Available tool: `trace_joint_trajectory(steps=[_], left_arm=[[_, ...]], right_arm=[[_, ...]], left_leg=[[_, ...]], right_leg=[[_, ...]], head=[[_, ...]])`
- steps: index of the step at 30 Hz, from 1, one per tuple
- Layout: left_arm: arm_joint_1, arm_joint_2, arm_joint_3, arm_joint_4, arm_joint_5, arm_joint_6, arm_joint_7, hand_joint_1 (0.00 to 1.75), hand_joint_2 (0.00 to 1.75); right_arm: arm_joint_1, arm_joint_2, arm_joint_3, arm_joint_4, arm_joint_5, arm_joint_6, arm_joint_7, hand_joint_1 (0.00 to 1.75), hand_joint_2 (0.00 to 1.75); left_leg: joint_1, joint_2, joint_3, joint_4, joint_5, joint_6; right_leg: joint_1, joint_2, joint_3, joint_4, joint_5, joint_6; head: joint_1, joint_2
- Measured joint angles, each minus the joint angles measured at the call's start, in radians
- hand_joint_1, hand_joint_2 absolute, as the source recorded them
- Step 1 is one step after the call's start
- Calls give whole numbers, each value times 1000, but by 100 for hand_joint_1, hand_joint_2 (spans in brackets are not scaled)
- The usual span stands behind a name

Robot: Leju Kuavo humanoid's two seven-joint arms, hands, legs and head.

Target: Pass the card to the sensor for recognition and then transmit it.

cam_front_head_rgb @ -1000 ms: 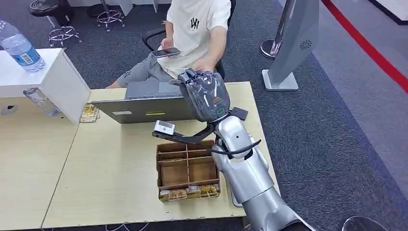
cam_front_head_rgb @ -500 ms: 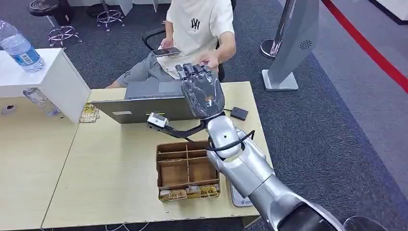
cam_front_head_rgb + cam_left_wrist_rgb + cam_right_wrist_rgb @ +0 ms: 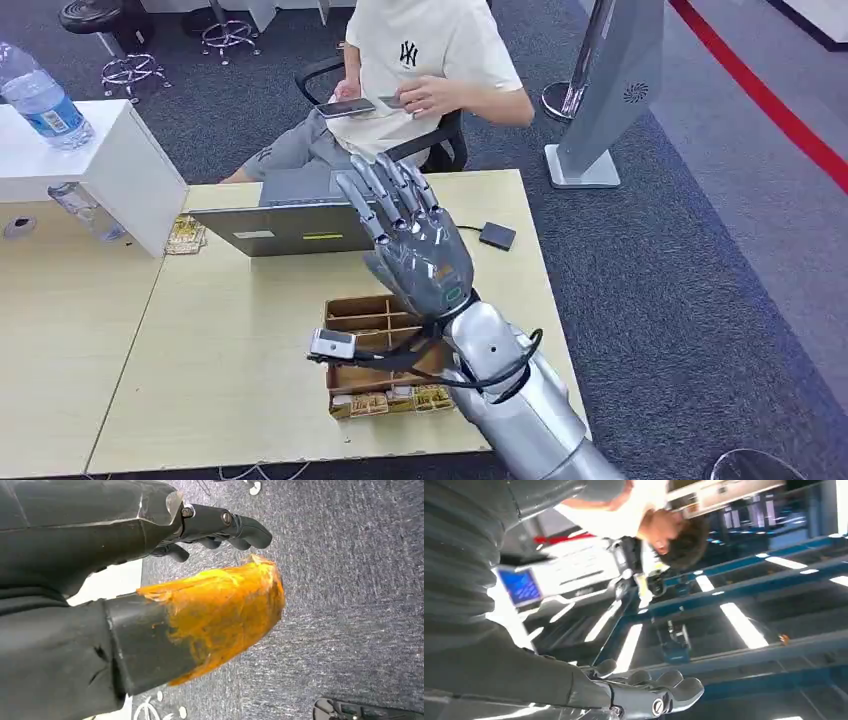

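Low in the centre of the head view, a brown wooden tray [image 3: 345,362] divided into compartments sits on the pale table [image 3: 230,340]. Its upper compartments look bare; the strip along its near edge holds small yellowish packets [image 3: 390,401]. Partly over the tray's left side hangs the wrist camera [image 3: 333,345] on its dark bracket.

The right hand [image 3: 420,255] is raised in the middle of the frame, back toward the camera, its fingers [image 3: 380,195] spread and stretched straight, holding nothing. Behind it stands a grey laptop [image 3: 300,215], and to its right a small black box [image 3: 497,236] lies on the table. At the top centre a seated person [image 3: 430,50] holds a phone [image 3: 346,108] in one hand and a small card [image 3: 391,101] in the other; the card is well apart from the robot's hand.

The right wrist view adds the ceiling lights, blue beams, and a lit blue screen [image 3: 520,586], with the right hand's fingers [image 3: 674,692] extended at the lower edge.

The left wrist view looks down at grey carpet [image 3: 350,580]. The left hand [image 3: 190,575] shows an orange-wrapped thumb [image 3: 225,610] and dark fingers [image 3: 240,527] extended, with nothing between them.
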State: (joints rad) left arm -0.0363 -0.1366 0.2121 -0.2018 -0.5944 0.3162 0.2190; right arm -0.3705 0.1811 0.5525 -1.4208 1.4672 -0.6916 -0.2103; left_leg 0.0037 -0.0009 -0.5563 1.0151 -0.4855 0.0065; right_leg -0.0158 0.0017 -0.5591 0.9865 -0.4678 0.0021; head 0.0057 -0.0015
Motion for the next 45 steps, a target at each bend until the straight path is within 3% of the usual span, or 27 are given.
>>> trace_joint_trajectory(steps=[3,11,14,15,16,17,19,21,23,24,25,26,27,30,31,32,35,41,43,44,45], left_arm=[[0,-3,2,0,5,10,0,0,0],[0,-8,6,0,10,14,0,0,0],[0,-9,14,0,18,27,-7,0,0],[0,-9,15,0,18,30,-9,0,0],[0,-9,19,0,18,32,-12,0,0],[0,-9,24,0,18,34,-15,0,0],[-1,-9,34,0,17,40,-24,0,0],[-3,-9,45,0,16,45,-36,0,0],[-5,-9,47,0,18,47,-42,0,0],[-5,-9,48,0,17,47,-43,0,0],[-4,-9,50,0,17,47,-43,0,0],[-4,-9,52,0,17,48,-43,0,0],[-5,-9,56,0,17,49,-43,0,0],[-4,-10,65,0,16,50,-43,0,0],[-4,-10,66,0,16,50,-43,0,0],[-4,-10,68,0,16,50,-43,0,0],[-4,-10,72,0,16,50,-43,0,0],[-4,-10,80,0,15,50,-43,0,0],[-4,-10,83,0,14,50,-43,0,0],[-4,-10,85,0,13,50,-43,0,0],[-4,-10,86,0,12,50,-43,0,0]], right_arm=[[104,43,-61,-68,-29,0,-147,0,175],[187,82,-134,-135,-47,0,-213,0,175],[228,90,-184,-163,-101,0,-378,0,175],[247,90,-200,-170,-110,0,-417,21,175],[267,90,-211,-177,-113,0,-442,72,175],[284,90,-218,-181,-111,0,-437,159,175],[306,89,-222,-185,-98,0,-418,175,175],[316,82,-225,-179,-99,0,-388,175,175],[329,76,-208,-170,-71,0,-306,175,175],[338,73,-199,-164,-58,0,-291,164,175],[348,71,-190,-156,-45,0,-282,140,175],[357,68,-179,-143,-31,0,-271,94,175],[362,66,-170,-135,-25,0,-261,73,175],[368,57,-150,-101,-4,0,-203,112,175],[364,52,-141,-94,1,0,-177,112,175],[361,48,-132,-88,6,0,-161,129,175],[361,32,-110,-67,16,0,-137,117,175],[362,6,-75,-38,28,0,-94,120,175],[361,-1,-65,-29,29,0,-77,112,175],[361,-4,-61,-25,30,0,-70,99,175],[361,-6,-57,-22,33,0,-61,99,175]], left_leg=[[0,0,0,0,0,0],[0,1,0,0,0,0],[0,0,0,0,0,0],[0,0,0,0,0,0],[0,0,0,0,0,0],[0,0,0,0,0,0],[0,1,0,0,-1,0],[0,1,0,0,0,0],[0,1,0,0,0,0],[0,1,0,0,0,0],[0,1,0,0,0,0],[0,1,0,0,0,0],[0,1,0,0,0,0],[0,1,-1,0,0,0],[0,1,-1,0,0,0],[0,1,0,0,0,0],[0,1,-1,0,0,0],[0,1,-1,0,0,0],[0,1,-1,0,0,0],[0,1,-1,0,0,0],[0,1,-1,0,0,0]], right_leg=[[0,0,0,0,0,0],[0,0,0,0,1,0],[0,0,1,0,1,0],[0,0,0,0,1,0],[0,0,0,0,1,0],[0,0,0,0,0,0],[0,1,0,0,0,0],[0,1,-1,0,0,0],[0,1,0,0,0,0],[0,1,-1,0,0,0],[0,1,-1,0,0,0],[0,1,-1,0,0,0],[0,1,-1,0,0,0],[0,1,-1,0,0,0],[0,1,-1,0,0,0],[0,1,-1,0,0,0],[0,1,-1,0,0,0],[0,1,-1,0,0,0],[0,1,-1,0,0,0],[0,1,-1,0,0,0],[0,1,-1,0,0,0]], head=[[0,0],[0,0],[0,0],[0,0],[0,0],[0,0],[1,0],[0,0],[0,0],[1,0],[0,0],[0,0],[0,0],[0,0],[0,0],[0,0],[0,0],[0,0],[0,0],[0,0],[0,0]])
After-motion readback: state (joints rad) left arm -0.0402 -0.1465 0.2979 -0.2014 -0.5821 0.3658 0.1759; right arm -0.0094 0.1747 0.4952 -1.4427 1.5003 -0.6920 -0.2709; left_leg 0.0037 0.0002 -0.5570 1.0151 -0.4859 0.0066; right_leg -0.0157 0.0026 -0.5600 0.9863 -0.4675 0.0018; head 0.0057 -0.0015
